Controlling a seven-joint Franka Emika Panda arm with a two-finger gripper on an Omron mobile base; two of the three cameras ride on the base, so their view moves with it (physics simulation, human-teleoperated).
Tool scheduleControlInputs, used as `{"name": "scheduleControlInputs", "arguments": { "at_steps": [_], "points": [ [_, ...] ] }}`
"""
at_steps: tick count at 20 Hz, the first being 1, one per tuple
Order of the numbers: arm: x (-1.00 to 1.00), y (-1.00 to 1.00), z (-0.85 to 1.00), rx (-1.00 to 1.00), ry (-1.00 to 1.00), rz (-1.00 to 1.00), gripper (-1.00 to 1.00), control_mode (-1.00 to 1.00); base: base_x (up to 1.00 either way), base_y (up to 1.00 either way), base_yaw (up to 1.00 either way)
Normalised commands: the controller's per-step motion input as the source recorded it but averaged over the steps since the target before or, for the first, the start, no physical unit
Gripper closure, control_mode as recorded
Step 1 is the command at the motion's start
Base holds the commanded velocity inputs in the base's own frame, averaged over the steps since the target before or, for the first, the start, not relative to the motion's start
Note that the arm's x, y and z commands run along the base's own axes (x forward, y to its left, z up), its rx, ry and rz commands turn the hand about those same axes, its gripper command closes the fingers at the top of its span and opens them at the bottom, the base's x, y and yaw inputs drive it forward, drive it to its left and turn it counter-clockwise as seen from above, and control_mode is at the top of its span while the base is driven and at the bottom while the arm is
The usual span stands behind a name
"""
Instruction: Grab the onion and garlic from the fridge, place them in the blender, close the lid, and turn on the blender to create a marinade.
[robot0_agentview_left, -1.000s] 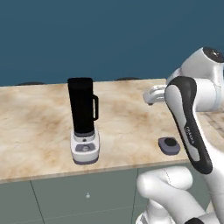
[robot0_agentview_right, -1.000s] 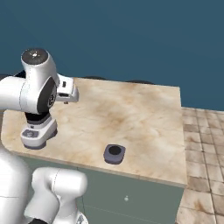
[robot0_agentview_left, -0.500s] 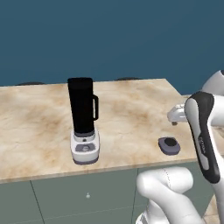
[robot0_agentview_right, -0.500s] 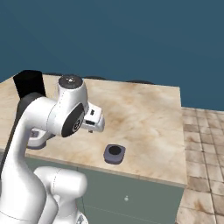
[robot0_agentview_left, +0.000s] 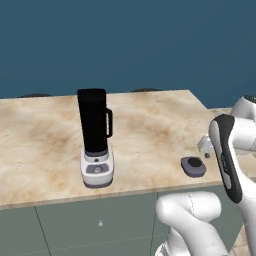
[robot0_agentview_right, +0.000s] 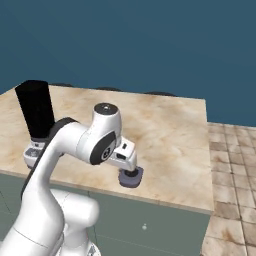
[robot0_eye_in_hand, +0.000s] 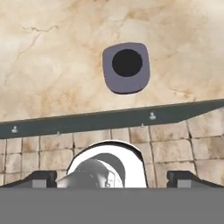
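The blender (robot0_agentview_left: 95, 131), a tall black jar with a side handle on a white-grey base, stands on the marble counter; its jar (robot0_agentview_right: 35, 109) has no lid on top. The lid (robot0_agentview_left: 193, 166) is a grey-lilac disc with a dark centre, lying flat near the counter's front edge. My gripper (robot0_agentview_right: 130, 171) hangs well above the lid (robot0_agentview_right: 131, 178) and short of it. In the hand view the lid (robot0_eye_in_hand: 126, 68) lies ahead of the gripper (robot0_eye_in_hand: 113, 177), whose fingertips (robot0_eye_in_hand: 42, 176) stand wide apart and open with nothing between them. Onion, garlic and fridge are out of view.
The marble counter (robot0_agentview_left: 150, 125) ends at a front edge right by the lid, with grey cabinet fronts (robot0_agentview_left: 100, 222) below. A tiled floor (robot0_agentview_right: 230, 165) lies past the counter's right end. A dark blue wall stands behind.
The arm has swung away from the blender, to the right and down, and the hand now hangs near the lid, not yet over it. Blender and lid have not moved.
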Motion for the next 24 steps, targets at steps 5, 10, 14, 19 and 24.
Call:
{"name": "scheduleControlInputs", "arguments": {
  "at_steps": [5, 10, 14, 19, 24],
  "points": [
    [0.44, -0.24, -0.59, -0.07, 0.08, 0.03, -1.0, -1.0, 0.0, 0.0, 0.0],
    [0.47, -0.01, -0.42, -0.01, 0.03, 0.12, -1.0, -1.0, 0.0, 0.0, 0.0],
    [0.39, -0.01, -0.53, 0.0, 0.0, 0.11, -1.0, -1.0, 0.0, 0.0, 0.0],
    [0.47, -0.03, -0.49, 0.0, 0.0, 0.1, -1.0, -1.0, 0.0, 0.0, 0.0],
    [0.42, -0.24, -0.16, 0.0, 0.0, 0.05, -1.0, -1.0, 0.0, 0.0, 0.0]
  ]
}}
